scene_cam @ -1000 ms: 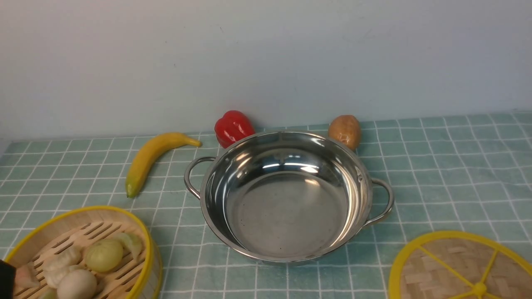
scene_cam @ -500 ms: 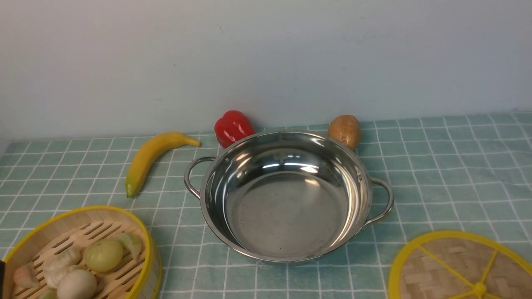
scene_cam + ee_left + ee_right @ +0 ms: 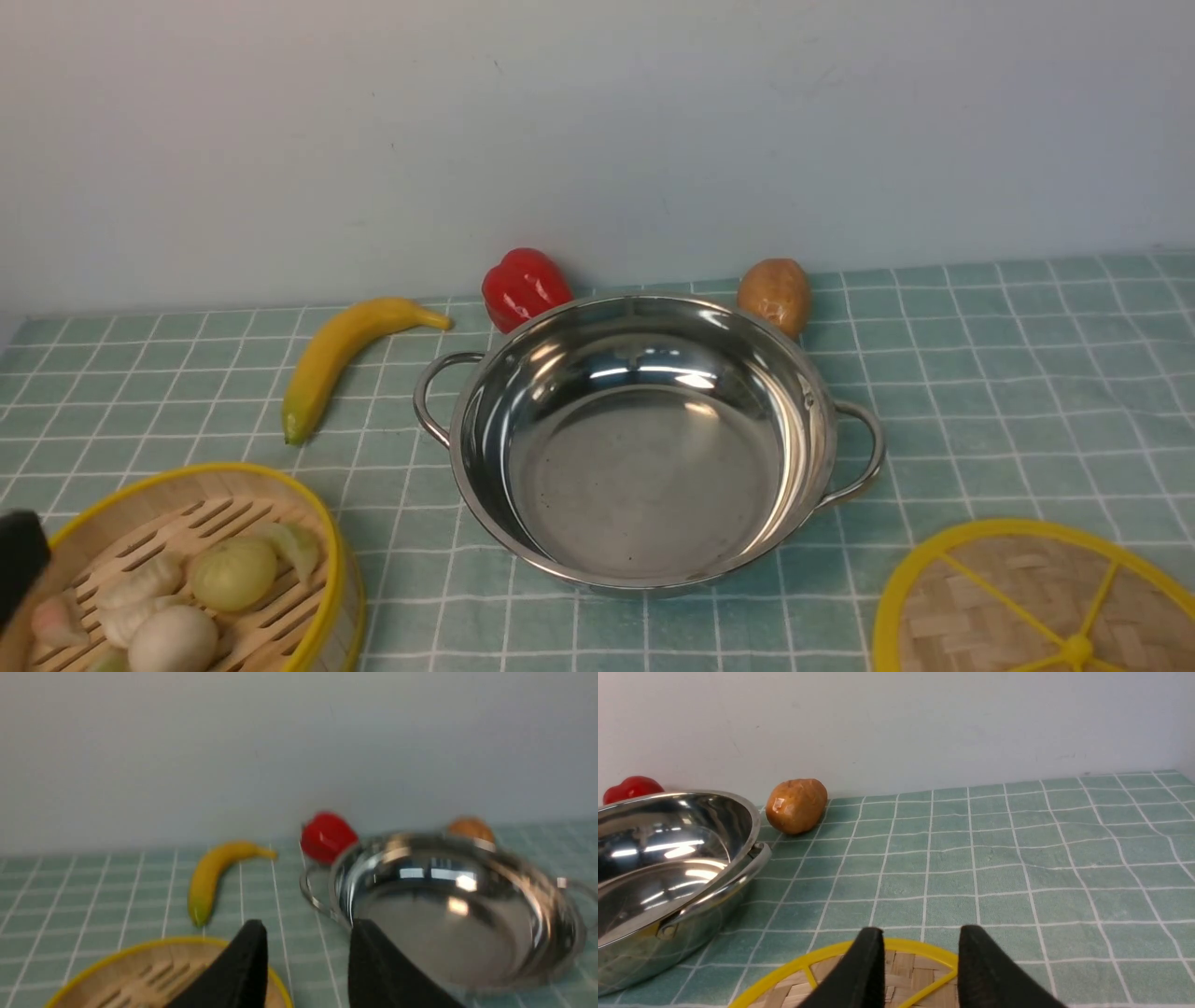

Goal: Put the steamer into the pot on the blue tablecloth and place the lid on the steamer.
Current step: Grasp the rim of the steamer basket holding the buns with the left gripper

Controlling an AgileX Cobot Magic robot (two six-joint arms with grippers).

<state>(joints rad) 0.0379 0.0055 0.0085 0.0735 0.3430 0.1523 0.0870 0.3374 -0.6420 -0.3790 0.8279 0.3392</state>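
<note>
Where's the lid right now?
Front view: the lid lies flat on the blue tablecloth at the near right, just right of the pot and apart from it, partly cut off by the frame edge.

A pale blue checked cloth [image 3: 1027,373] carries everything. The pot [image 3: 644,485] sits in the middle. The steamer [image 3: 243,485] is at the near left and the lid [image 3: 1018,607] lies flat at the near right. A banana [image 3: 336,359] lies far left. A pepper [image 3: 523,285] and a potato [image 3: 775,294] sit just behind the pot.
</note>
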